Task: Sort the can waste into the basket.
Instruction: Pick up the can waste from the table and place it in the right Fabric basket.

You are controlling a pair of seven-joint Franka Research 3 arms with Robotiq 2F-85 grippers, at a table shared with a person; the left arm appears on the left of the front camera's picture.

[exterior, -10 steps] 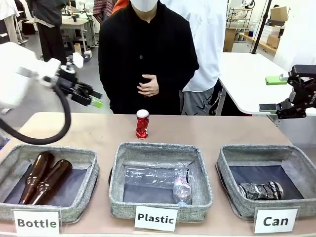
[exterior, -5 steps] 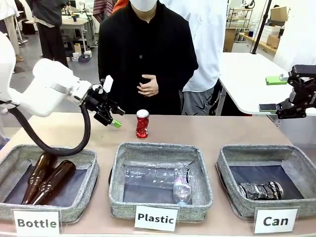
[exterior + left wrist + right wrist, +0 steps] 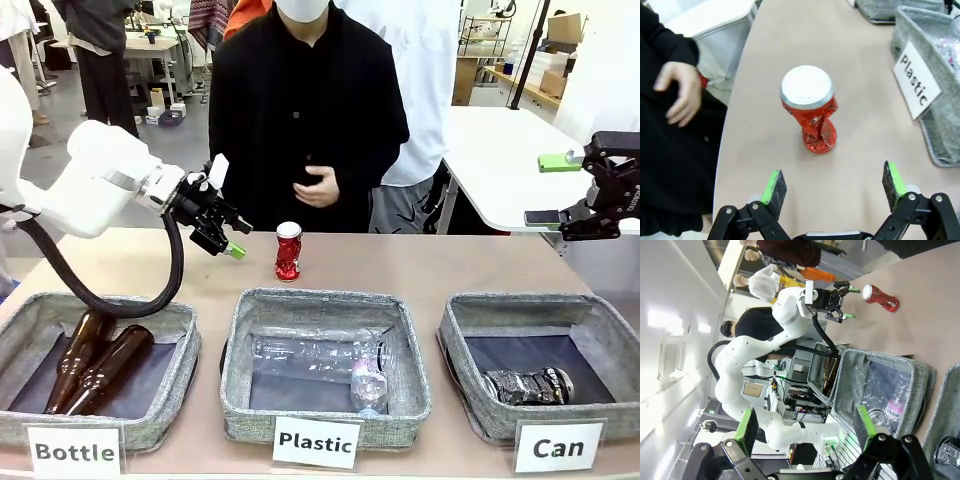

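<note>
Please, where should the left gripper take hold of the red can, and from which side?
The red can stands upright, and its crushed middle is narrower than the silver top. Probably grip that middle, coming in level from where the open left gripper now faces it, one pad on each side.

Two brown bottles lie in the Bottle basket, two clear plastic bottles in the Plastic basket.
</note>
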